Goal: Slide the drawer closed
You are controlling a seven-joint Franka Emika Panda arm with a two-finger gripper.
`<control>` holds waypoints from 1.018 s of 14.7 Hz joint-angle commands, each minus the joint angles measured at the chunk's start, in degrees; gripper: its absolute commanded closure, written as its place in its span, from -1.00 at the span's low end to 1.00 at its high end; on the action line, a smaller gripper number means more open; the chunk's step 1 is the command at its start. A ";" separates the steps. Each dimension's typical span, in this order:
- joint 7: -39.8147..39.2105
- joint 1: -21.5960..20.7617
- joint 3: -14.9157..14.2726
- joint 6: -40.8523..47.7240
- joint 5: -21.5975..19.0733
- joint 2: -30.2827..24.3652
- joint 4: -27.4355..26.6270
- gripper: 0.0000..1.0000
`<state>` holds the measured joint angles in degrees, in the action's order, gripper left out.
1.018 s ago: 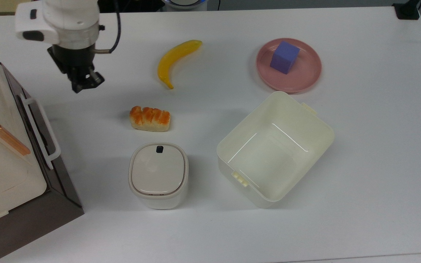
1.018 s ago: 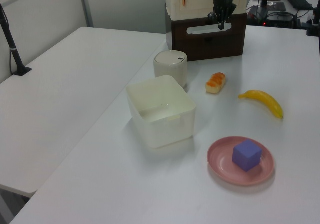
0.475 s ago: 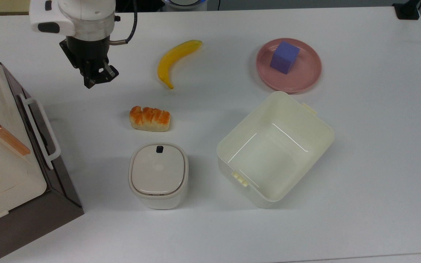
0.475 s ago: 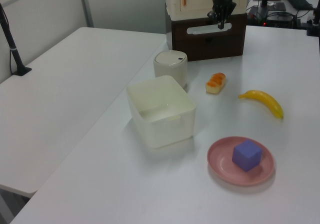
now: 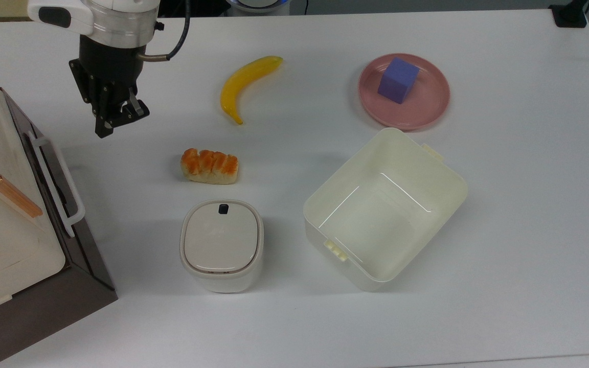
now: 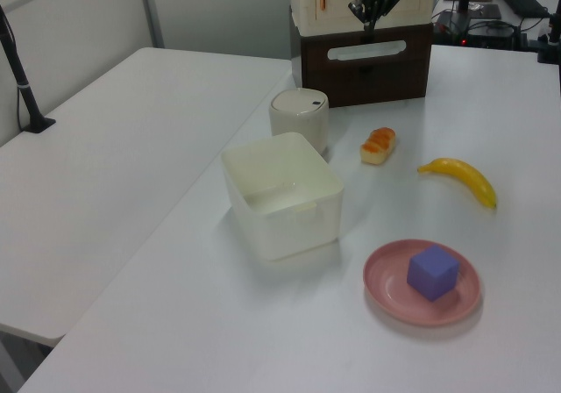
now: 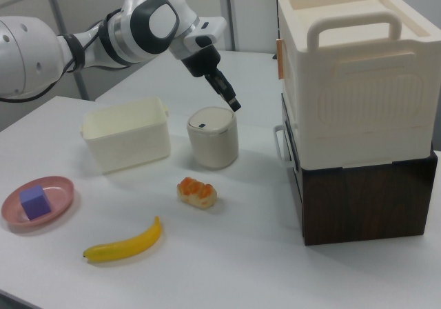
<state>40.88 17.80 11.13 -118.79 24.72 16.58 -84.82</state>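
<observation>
The drawer [image 6: 377,60] has a dark brown front panel with a long white bar handle [image 5: 57,184] across it. It sits flush in the dark brown cabinet [image 7: 365,202], pushed fully in, at the top view's left edge of the bench [image 5: 504,255].

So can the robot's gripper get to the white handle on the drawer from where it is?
Probably yes. The gripper hangs above bare table beside the white handle of the drawer; nothing lies between them.
</observation>
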 commanded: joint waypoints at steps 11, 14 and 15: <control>-2.98 -0.13 -0.76 3.26 0.33 -2.86 -2.46 1.00; -11.32 -0.49 -0.76 10.39 -6.32 -5.14 -2.37 1.00; -14.22 -0.49 -0.76 12.68 -8.62 -5.93 -2.28 1.00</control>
<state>34.93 17.83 10.81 -112.33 22.33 15.42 -84.93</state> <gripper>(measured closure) 0.991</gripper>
